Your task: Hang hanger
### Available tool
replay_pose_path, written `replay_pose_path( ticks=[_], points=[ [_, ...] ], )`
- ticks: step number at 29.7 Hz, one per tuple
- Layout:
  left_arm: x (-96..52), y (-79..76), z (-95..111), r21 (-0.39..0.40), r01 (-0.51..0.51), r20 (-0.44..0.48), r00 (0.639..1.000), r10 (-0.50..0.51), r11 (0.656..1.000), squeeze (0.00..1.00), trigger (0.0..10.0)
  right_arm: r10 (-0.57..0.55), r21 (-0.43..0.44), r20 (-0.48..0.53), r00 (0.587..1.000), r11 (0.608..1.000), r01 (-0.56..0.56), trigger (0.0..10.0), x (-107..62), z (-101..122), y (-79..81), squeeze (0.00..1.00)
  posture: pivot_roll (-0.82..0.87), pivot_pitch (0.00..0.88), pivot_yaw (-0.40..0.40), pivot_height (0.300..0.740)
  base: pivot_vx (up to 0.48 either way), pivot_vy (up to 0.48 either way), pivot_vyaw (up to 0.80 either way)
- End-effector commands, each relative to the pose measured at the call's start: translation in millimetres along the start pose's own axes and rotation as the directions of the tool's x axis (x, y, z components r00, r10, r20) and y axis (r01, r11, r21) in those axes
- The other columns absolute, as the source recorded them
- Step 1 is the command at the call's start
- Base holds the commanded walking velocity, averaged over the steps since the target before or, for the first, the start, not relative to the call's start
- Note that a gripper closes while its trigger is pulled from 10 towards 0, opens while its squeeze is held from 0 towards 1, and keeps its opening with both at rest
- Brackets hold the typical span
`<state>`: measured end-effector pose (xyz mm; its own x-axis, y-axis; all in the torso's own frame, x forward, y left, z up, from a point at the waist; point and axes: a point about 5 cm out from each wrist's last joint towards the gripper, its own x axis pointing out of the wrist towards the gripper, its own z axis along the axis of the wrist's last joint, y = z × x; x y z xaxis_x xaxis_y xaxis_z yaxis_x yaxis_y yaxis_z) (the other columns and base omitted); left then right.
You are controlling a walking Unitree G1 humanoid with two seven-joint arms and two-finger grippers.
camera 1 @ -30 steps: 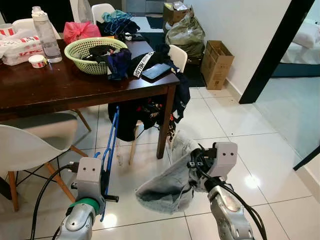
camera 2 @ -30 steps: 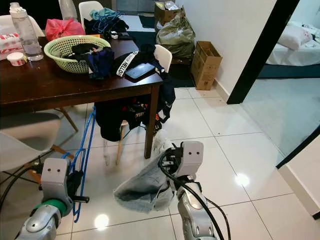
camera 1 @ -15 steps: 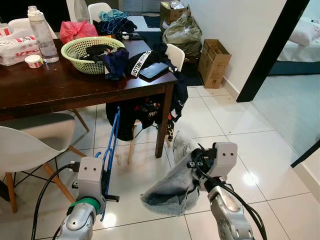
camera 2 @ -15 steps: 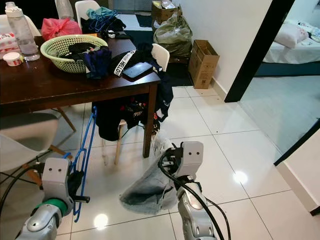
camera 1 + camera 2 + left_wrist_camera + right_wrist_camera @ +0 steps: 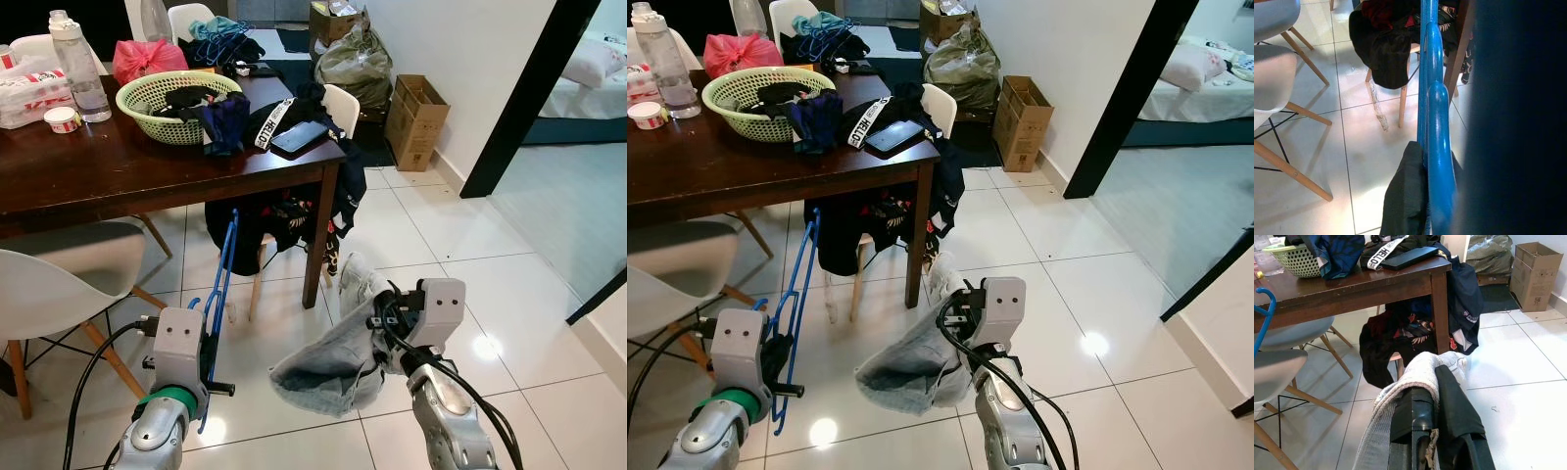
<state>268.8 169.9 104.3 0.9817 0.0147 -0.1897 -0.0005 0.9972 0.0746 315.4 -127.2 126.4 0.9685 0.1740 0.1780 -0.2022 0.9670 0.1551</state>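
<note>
Above the white tiled floor (image 5: 509, 294), in front of the dark wooden desk (image 5: 108, 171), we hold both arms out. Our left gripper (image 5: 208, 354) has its jaws closed on a blue hanger (image 5: 221, 269), which stands nearly upright with its top reaching just under the desk's front edge. Our right gripper (image 5: 1437, 426) has its jaws clamped on a grey garment (image 5: 328, 357) that droops toward the floor. On the desk we see a green basket (image 5: 171, 98) of dark clothes near the back edge, a phone (image 5: 299, 136) lying on clothes at the right front corner, and a clear bottle (image 5: 76, 54) toward the left. White chairs (image 5: 59, 284) stand beside the desk, one draped with dark clothes (image 5: 284, 217). Cardboard boxes (image 5: 414, 119) sit against the wall.
</note>
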Motion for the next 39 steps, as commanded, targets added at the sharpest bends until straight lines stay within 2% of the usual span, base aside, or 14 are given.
replay_pose_path(
  ticks=[1, 39],
  points=[
    [-1.4, -1.0, -6.4, 0.009, 0.003, -0.021, 1.000, -0.003, 1.000, 0.00, 10.0, -0.003, 0.000, 0.020, 1.000, 1.000, 0.003, 10.0, -0.7, 1.2, -0.9, 0.00, 0.00, 0.079, 0.013, 0.740, 0.000, 0.000, 0.00],
    [-2.6, 0.8, -6.4, 0.016, 0.008, -0.027, 1.000, -0.008, 1.000, 0.00, 10.0, -0.014, 0.008, 0.017, 1.000, 1.000, 0.014, 10.0, -3.7, -1.6, 0.7, 0.00, 0.00, 0.094, 0.026, 0.740, 0.000, 0.000, 0.00]
  ],
)
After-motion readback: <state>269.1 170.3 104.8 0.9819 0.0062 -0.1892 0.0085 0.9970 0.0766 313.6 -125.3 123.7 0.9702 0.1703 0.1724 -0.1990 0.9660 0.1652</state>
